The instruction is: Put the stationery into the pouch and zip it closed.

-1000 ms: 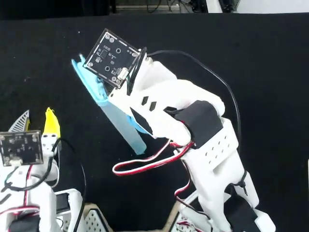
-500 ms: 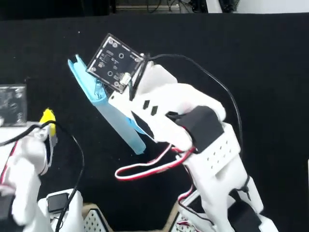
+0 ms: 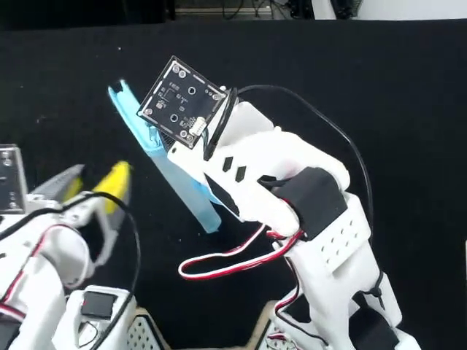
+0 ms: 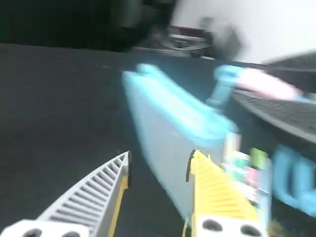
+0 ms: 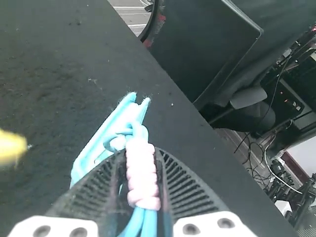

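The light blue pouch (image 3: pixel 179 179) hangs by its cord above the black table, slanting from far left to near right. My right gripper (image 5: pixel 140 154) is shut on the pink and blue pull cord (image 5: pixel 140 173) at the pouch's (image 5: pixel 106 140) far end. In the high view the right gripper (image 3: pixel 157 138) is mostly hidden under its camera board. My left gripper (image 3: pixel 95 179) is open just left of the pouch, its yellow finger (image 3: pixel 117 182) nearest to it. In the left wrist view the pouch (image 4: pixel 168 133) lies just beyond the open left gripper (image 4: pixel 160 160), with the cord (image 4: pixel 266 84) further back.
The right arm's white body (image 3: pixel 292 211) and its red and white cable (image 3: pixel 219 255) cover the table's middle and near right. Bare black table (image 3: pixel 379 95) stretches to the far right. The left gripper's yellow fingertip (image 5: pixel 10 145) shows beside the pouch.
My left arm has swung right and turned its open gripper towards the pouch. The right arm and the pouch have shifted slightly.
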